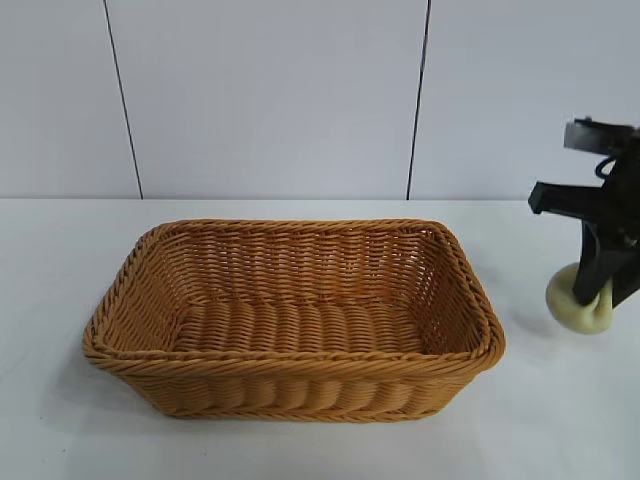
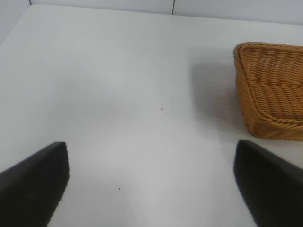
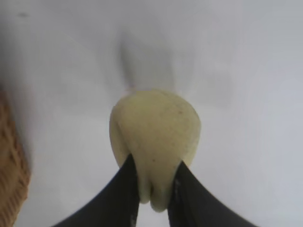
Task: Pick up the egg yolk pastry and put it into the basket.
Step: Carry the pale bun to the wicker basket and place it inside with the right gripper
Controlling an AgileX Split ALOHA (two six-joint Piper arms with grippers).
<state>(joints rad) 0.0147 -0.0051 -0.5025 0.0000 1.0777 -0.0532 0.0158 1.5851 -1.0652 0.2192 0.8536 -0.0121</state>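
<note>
The orange-tan wicker basket [image 1: 294, 316] stands in the middle of the white table and holds nothing. My right gripper [image 1: 597, 292] is at the right of the basket, shut on the pale cream-yellow egg yolk pastry [image 1: 576, 300], which is squeezed between the black fingers just above the table. In the right wrist view the pastry [image 3: 156, 135] bulges out beyond the gripper [image 3: 154, 177] and a basket edge [image 3: 12, 184] shows at the side. My left gripper [image 2: 151, 177] is open and empty over bare table, with a basket corner [image 2: 270, 90] in its view.
A white wall with dark vertical seams [image 1: 122, 100] rises behind the table [image 1: 560, 420]. Bare table lies between the pastry and the basket's right rim.
</note>
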